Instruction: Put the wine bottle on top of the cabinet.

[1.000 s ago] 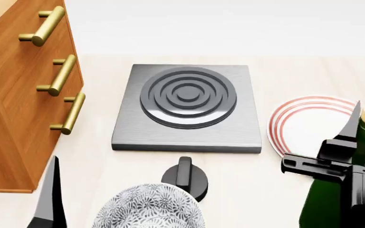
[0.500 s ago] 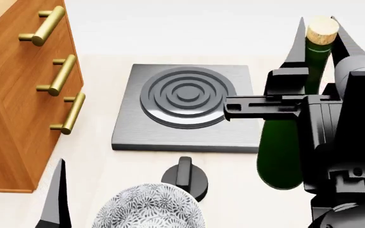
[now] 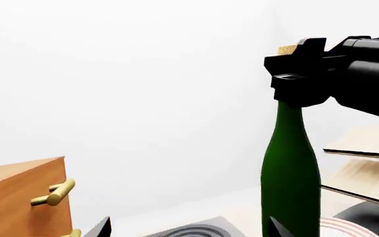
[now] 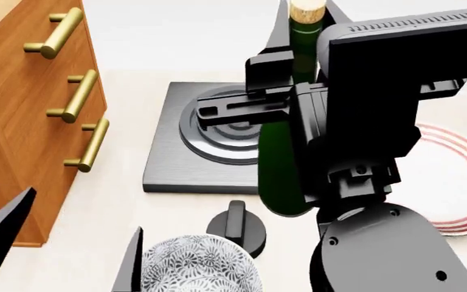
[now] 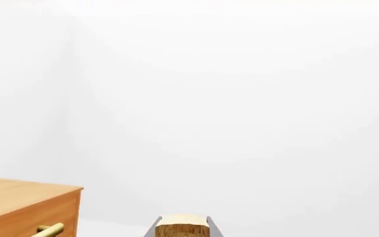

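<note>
The wine bottle [image 4: 276, 176], dark green with a tan cork, hangs upright in the air over the grey hob. My right gripper [image 4: 306, 7] is shut on its neck just below the cork. In the left wrist view the wine bottle [image 3: 291, 168] shows without its base, with the right gripper [image 3: 295, 74] clamped at its top. The right wrist view shows only the cork [image 5: 183, 228] between the fingertips. The reddish-brown cabinet [image 4: 22, 121] with brass handles stands at the left, its top partly out of the head view. My left gripper [image 4: 67, 255] is open and empty, low beside the cabinet.
A grey square hob [image 4: 172, 164] with concentric rings lies under the bottle. A black knob [image 4: 235, 225] and a patterned bowl [image 4: 193, 267] sit in front of it. A red-rimmed plate [image 4: 464, 182] lies at the right. Pale wooden shelves [image 3: 367, 163] stand beyond the bottle.
My right gripper has lifted the bottle and carried it left, from beside the plate to over the hob. My left gripper has come further into the head view.
</note>
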Robot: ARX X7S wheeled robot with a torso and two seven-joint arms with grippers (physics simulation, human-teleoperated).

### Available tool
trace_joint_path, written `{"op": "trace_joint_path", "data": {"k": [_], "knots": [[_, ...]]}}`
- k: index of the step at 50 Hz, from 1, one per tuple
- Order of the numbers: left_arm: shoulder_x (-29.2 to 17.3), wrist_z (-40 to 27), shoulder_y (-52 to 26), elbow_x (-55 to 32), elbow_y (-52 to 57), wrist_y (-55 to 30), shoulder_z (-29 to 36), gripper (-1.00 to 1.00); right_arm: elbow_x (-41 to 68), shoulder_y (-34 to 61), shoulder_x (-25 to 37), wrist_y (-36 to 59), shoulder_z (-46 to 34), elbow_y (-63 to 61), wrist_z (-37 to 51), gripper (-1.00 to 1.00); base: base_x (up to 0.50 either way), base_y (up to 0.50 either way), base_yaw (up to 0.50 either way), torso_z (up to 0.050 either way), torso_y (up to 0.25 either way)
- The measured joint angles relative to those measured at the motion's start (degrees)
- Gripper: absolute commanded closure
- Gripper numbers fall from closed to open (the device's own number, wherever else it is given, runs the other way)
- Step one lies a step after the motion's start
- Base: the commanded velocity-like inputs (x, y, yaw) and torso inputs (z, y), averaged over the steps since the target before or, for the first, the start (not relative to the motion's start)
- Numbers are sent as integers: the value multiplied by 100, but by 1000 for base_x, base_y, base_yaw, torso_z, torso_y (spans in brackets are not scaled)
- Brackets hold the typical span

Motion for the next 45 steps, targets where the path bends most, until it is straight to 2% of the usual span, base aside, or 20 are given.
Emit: {"op": "trace_joint_path", "data": {"k": [19, 45], "knots": [[-75, -56, -765, -464, -663, -304, 755, -100, -2, -19, -192, -292, -406, 262, 0, 100, 0, 0, 0, 0, 1], [-79, -44, -2106, -1339, -2364, -340, 900, -100, 190, -18, -205, -265, -577, 66, 110, 100, 0, 0, 0, 0, 0]]}}
